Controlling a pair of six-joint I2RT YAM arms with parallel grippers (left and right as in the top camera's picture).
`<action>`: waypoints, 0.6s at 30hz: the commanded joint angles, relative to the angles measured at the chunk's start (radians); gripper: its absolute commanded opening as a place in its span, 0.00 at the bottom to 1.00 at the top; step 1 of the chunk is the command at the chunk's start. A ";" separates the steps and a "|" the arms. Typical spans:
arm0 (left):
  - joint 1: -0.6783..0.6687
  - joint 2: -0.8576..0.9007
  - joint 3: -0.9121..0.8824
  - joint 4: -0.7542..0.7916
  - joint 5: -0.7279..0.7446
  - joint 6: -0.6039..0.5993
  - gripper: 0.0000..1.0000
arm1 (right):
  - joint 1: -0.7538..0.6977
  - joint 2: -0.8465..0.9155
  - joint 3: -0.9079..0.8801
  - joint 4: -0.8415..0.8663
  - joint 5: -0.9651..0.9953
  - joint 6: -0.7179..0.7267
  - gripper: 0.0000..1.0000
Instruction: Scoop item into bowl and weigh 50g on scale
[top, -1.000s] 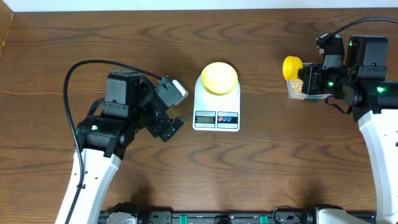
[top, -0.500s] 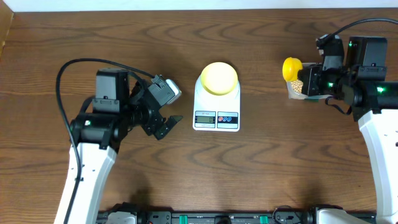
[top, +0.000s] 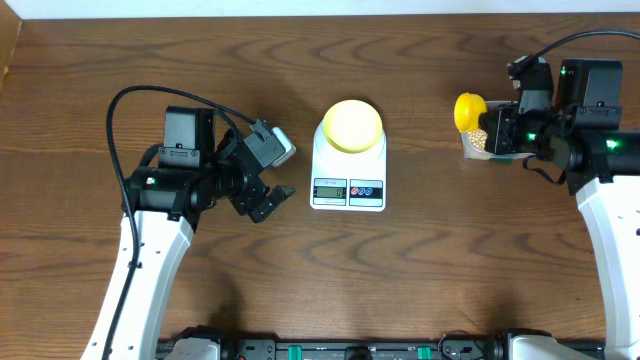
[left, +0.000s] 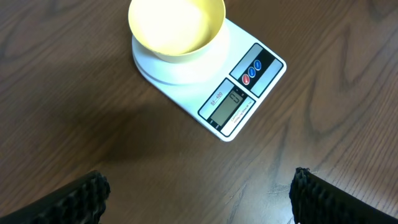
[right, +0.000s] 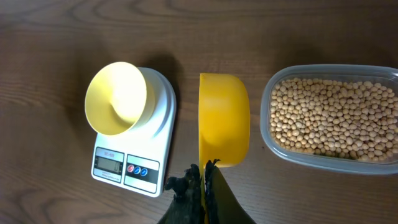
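While the left fingers (left: 74, 202) stand wide open, the bowl (left: 176, 28) sits on the scale (left: 249, 81) just ahead of them. The right fingers (right: 189, 190) pinch the scoop (right: 222, 118), with beans (right: 333, 118) in the tub (right: 266, 118) to their right.

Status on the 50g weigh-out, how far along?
Done: bowl sits on the scale, empty. In hand: right gripper shut on the scoop by the tub; left gripper open, left of the scale. Left: beans are only in the tub, so all scooping and the 50g reading remain.
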 joint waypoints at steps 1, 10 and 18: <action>0.003 -0.001 -0.002 -0.002 0.016 0.018 0.95 | -0.002 -0.002 0.012 -0.004 -0.009 -0.005 0.01; 0.003 -0.001 -0.002 -0.008 0.017 0.017 0.95 | -0.002 -0.002 0.012 -0.006 -0.009 -0.005 0.01; 0.003 -0.001 -0.002 -0.008 0.016 0.017 0.95 | -0.002 -0.002 0.012 -0.020 -0.009 -0.024 0.01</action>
